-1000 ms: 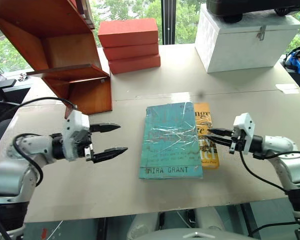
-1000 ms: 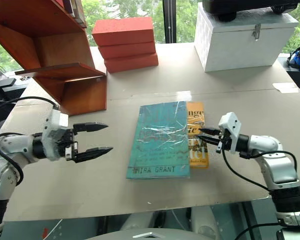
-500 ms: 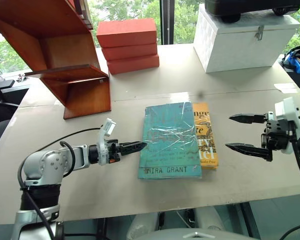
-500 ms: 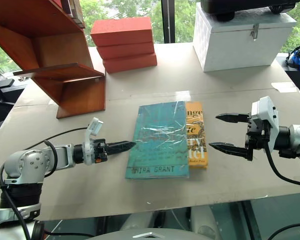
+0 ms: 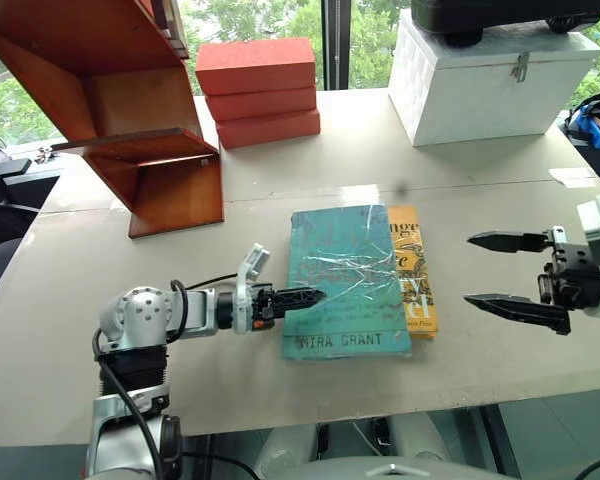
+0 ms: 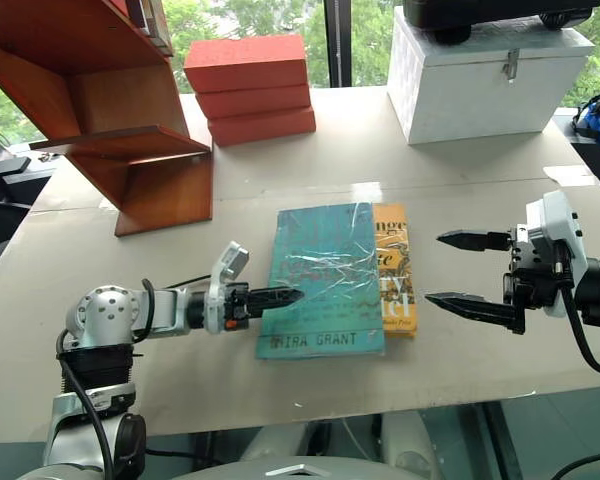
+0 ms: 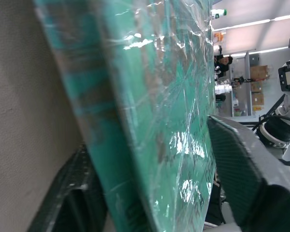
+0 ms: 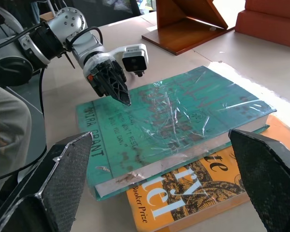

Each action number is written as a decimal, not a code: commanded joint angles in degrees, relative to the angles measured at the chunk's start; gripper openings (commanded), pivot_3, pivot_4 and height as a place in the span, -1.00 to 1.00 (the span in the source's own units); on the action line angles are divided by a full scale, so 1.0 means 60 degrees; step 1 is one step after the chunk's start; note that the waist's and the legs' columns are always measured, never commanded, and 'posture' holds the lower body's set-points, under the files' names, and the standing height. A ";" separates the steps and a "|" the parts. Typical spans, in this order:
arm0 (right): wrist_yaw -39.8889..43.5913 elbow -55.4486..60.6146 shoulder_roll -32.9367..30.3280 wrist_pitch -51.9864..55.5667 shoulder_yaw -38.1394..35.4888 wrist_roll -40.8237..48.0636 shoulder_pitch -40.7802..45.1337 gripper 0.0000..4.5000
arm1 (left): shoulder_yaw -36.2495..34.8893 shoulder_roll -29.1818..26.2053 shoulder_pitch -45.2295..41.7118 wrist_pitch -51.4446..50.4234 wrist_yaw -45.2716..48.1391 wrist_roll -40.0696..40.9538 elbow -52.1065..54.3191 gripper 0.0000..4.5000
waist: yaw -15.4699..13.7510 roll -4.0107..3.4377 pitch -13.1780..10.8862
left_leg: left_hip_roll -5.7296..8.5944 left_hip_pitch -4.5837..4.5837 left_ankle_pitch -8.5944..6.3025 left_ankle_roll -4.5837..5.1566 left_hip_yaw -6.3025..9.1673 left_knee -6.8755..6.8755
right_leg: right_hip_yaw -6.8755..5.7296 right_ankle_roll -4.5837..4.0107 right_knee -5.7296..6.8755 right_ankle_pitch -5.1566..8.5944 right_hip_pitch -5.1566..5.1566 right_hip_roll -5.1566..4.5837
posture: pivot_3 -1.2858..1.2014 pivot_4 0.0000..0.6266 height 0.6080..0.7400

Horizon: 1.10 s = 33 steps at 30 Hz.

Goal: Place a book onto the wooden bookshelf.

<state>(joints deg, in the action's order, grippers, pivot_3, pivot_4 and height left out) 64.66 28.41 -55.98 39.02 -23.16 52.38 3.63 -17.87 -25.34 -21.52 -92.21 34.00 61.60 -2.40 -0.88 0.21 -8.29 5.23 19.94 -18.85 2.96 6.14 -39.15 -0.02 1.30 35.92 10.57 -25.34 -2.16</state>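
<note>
Trouble ahead: left gripper point(image 5: 305, 297) clamps the teal plastic-wrapped paperback point(image 5: 348, 270) by its edge, atop the yellow book point(image 5: 414, 275); glossy wrap could slip. Right gripper point(image 5: 505, 271) gapes, clear.

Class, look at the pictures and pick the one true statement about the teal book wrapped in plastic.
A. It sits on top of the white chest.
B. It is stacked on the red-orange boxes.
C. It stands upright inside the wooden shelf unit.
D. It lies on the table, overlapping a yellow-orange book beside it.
D: the teal book lies flat on the table, its right edge covering part of the yellow-orange book.
</note>
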 commanded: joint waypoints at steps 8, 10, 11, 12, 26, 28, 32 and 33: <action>-0.0463 -0.0721 0.0281 -0.0044 -0.0269 0.0464 0.0826 1.00 | -0.0873 -0.0727 -0.0680 0.2437 0.0955 0.0624 0.2970 -0.98 | -0.0002 0.0024 -0.0015 | 0.0000 0.0002 0.0000 -0.0002 -0.0001 -0.0007 | 0.0001 -0.0001 0.0000 0.0000 0.0000 -0.0002 | 0.03 -0.52 1.00; -0.0670 -0.0952 0.0366 -0.0069 -0.0094 0.0398 0.1293 1.00 | -0.0411 -0.1364 -0.1211 0.3979 0.1235 -0.0491 0.3721 -0.98 | -0.0002 0.0033 -0.0022 | -0.0001 0.0005 0.0001 -0.0009 -0.0003 -0.0006 | -0.0001 -0.0003 0.0001 -0.0001 -0.0003 -0.0002 | 0.03 -0.52 1.00; -0.0790 -0.1049 0.0427 -0.0005 -0.0036 0.0466 0.1529 1.00 | -0.0228 -0.1671 -0.1487 0.4471 0.1354 -0.0858 0.3846 -0.98 | -0.0013 0.0031 -0.0022 | -0.0001 0.0005 0.0003 -0.0011 -0.0005 -0.0003 | 0.0000 -0.0003 0.0000 -0.0001 -0.0002 -0.0002 | 0.03 -0.52 1.00; -0.0938 -0.1169 0.0511 0.0079 0.0009 0.0571 0.1808 1.00 | 0.0025 -0.2132 -0.1795 0.5053 0.1669 -0.1298 0.4049 -0.98 | -0.0014 0.0031 -0.0022 | 0.0000 0.0004 0.0003 -0.0011 -0.0007 -0.0002 | 0.0002 -0.0003 -0.0001 0.0000 -0.0002 -0.0003 | 0.03 -0.52 1.00; -0.1611 -0.3063 0.1979 -0.0125 0.1078 0.0027 0.4745 1.00 | 0.2957 -0.6174 -0.3967 1.3420 0.1399 -1.0253 0.3034 -0.98 | 0.0137 0.0033 -0.0039 | -0.0007 0.0009 0.0009 -0.0014 -0.0054 0.0066 | 0.0050 -0.0005 -0.0004 -0.0002 -0.0056 0.0012 | 0.03 -0.52 1.00; -0.1698 -0.3203 0.2195 -0.0325 0.1341 -0.0366 0.4951 1.00 | 0.2885 -0.6771 -0.3626 1.4023 0.1218 -1.1112 0.2567 -0.98 | 0.0127 0.0033 -0.0039 | -0.0008 0.0009 0.0010 -0.0015 -0.0051 0.0078 | 0.0046 -0.0005 -0.0009 -0.0001 -0.0060 0.0012 | 0.03 -0.52 1.00; -0.2179 -0.3502 0.2787 -0.0313 0.1403 -0.0389 0.5639 1.00 | 0.2592 -0.7697 -0.2960 1.4903 0.0885 -1.2416 0.1713 -0.98 | 0.0096 0.0028 -0.0044 | -0.0005 0.0016 0.0010 -0.0013 -0.0053 0.0091 | 0.0051 -0.0004 -0.0020 -0.0001 -0.0070 0.0010 | 0.03 -0.52 1.00; -0.2230 -0.3539 0.2862 -0.0277 0.1392 -0.0378 0.5742 1.00 | 0.2527 -0.7748 -0.2915 1.4992 0.0811 -1.2562 0.1614 -0.98 | 0.0085 0.0028 -0.0045 | -0.0005 0.0023 0.0010 -0.0012 -0.0053 0.0090 | 0.0048 -0.0004 -0.0021 -0.0001 -0.0073 0.0011 | 0.03 -0.52 1.00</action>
<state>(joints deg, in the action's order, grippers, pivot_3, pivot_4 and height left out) 52.27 6.47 -38.90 37.96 -13.73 49.50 36.02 0.70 -70.25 -38.01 -4.34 40.98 -11.25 7.32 -0.38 0.37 -8.56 5.20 20.09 -18.79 2.89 5.83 -38.61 0.27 1.27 35.80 10.56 -25.80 -2.09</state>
